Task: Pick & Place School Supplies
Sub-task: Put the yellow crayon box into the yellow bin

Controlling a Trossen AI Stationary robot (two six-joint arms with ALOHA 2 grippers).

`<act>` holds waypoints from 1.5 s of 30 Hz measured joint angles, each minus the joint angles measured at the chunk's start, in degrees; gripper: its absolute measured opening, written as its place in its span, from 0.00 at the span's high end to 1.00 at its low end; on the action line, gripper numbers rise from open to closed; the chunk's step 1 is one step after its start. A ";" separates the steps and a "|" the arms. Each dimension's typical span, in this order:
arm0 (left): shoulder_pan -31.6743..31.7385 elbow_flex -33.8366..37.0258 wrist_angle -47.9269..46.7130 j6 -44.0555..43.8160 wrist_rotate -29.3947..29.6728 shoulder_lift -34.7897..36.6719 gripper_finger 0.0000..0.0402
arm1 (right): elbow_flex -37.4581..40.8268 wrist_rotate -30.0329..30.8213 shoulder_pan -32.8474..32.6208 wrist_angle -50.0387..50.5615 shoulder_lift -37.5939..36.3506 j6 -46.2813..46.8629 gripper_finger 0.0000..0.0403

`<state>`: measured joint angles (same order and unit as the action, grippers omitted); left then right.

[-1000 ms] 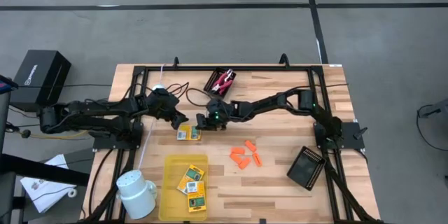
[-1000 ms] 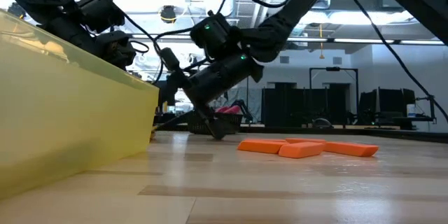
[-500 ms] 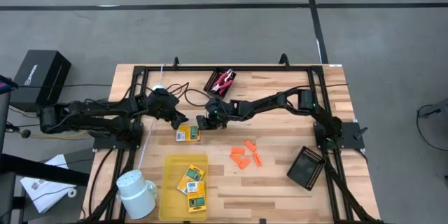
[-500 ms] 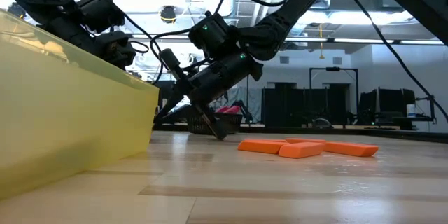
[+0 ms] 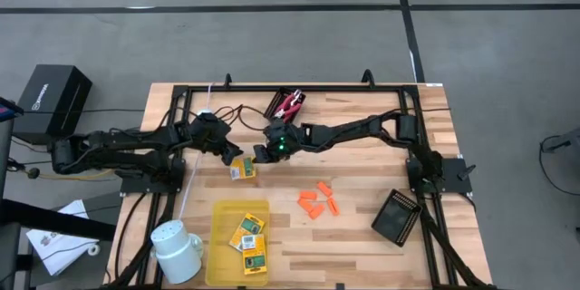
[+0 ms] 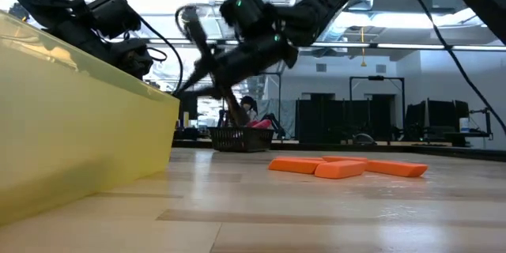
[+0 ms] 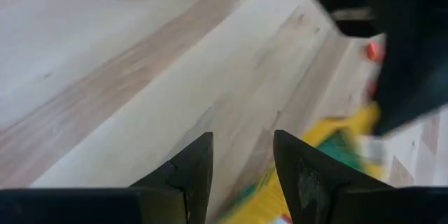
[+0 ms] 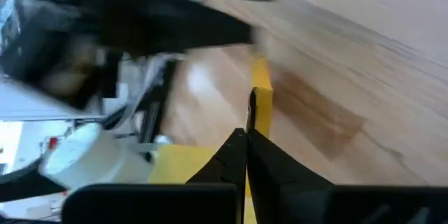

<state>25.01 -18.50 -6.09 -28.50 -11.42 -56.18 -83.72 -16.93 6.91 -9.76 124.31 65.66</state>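
A yellow-and-green packet point(image 5: 241, 169) is at the table's middle left, with my right gripper point(image 5: 258, 156) shut on it. My left gripper point(image 5: 230, 151) hovers open just left of the packet, nothing between its fingers point(image 7: 189, 171). Two more packets lie in the yellow tray point(image 5: 222, 236). Several orange pieces point(image 5: 315, 203) rest flat on the table at the middle. The red-handled scissors point(image 5: 290, 103) sit in a black basket at the far edge. My right gripper pinches the packet's right edge point(image 8: 260, 105) between its two shut fingers point(image 8: 234, 147). In the wrist view the packet shows edge-on as a thin yellow strip running on past the fingertips. Whether its far end still touches the table I cannot tell.
A white mug point(image 5: 177, 240) lies beside the tray at the near left. A black perforated block point(image 5: 399, 216) sits at the near right. A small white disc point(image 5: 207, 113) and cables lie behind the left arm. The yellow tray wall point(image 6: 79, 126) fills the low view's left.
My right gripper has risen off the table and gone a little toward the far edge, quickly enough to blur. The packet has come with it, shifted slightly toward the far left and tilted from where it lay flat.
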 joint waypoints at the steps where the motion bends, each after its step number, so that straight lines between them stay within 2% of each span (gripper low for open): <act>1: 0.34 0.00 0.00 0.03 0.02 0.00 0.64 | 0.08 -0.21 0.20 0.87 -1.02 -0.73 1.00; 10: 2.45 0.02 0.04 0.66 0.02 0.00 0.64 | 0.15 -1.74 -0.07 2.05 -8.58 -4.02 1.00; 20: 2.45 0.02 0.09 0.64 0.92 0.00 0.64 | 0.15 -7.21 -3.53 2.03 -13.59 -4.66 1.00; 24: 2.45 0.02 0.09 0.19 0.92 -0.01 0.64 | 0.15 -10.05 -6.29 0.26 -13.61 -2.86 1.00; 29: 2.45 0.02 0.15 -0.04 0.92 -0.02 0.64 | 0.15 -10.64 -9.63 -0.92 -13.59 -1.74 1.00; 39: 2.45 0.04 0.69 -0.71 1.07 -0.01 0.64 | 0.20 -14.58 -13.44 -1.05 -12.32 -1.59 1.00; 45: 2.45 0.04 1.18 -1.35 1.14 -0.02 0.64 | -0.08 -17.19 -13.78 -6.89 -6.61 -0.59 1.00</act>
<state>27.46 -18.46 -4.91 -29.85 -10.28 -56.21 -83.80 -34.12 -6.86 -16.65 117.70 65.07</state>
